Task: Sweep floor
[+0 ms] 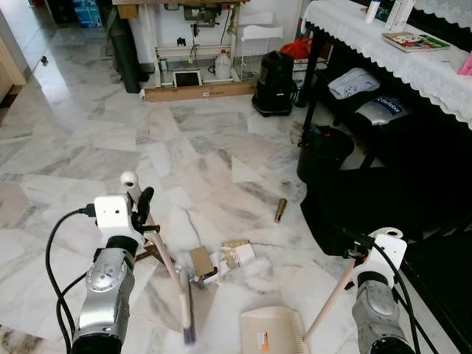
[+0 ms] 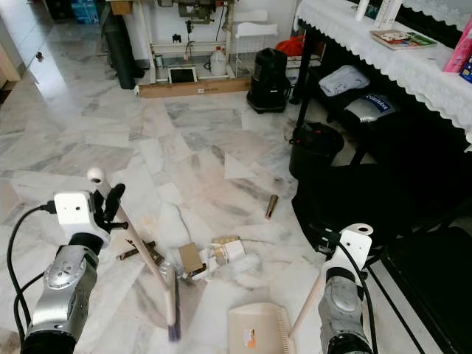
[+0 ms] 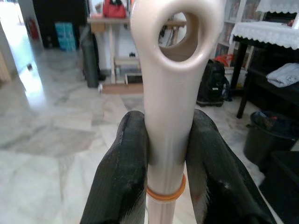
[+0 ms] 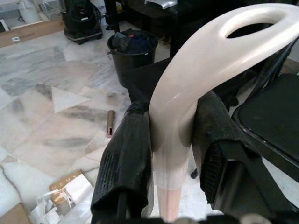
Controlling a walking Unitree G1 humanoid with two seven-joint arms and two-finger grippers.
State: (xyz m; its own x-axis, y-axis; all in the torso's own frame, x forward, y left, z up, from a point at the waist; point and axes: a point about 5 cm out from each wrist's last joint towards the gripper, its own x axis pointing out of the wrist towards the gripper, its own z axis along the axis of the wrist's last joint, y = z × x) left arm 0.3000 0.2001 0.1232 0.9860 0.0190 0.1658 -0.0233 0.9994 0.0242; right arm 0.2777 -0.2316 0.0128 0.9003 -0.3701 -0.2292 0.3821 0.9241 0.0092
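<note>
At lower left of the head view, the left gripper is clamped on the top of the broom handle, its black fingers pinching the cream plastic shaft just under the hanging loop. The handle slants down toward lower centre, ending in the dark broom bristles resting on the marble floor. Just right of the bristles lies the litter: a small cardboard box, torn packaging and clear wrap, all light and likely to skid or flutter on the glossy floor, so short, low strokes seem wise. Further right a small brown tube lies apart. At bottom centre sits the beige dustpan, lip near the pile. Its pale handle rises to lower right, where the right gripper squeezes the looped grip. Both tools look stiff, light and smooth; firm holds near the ends suit them.
</note>
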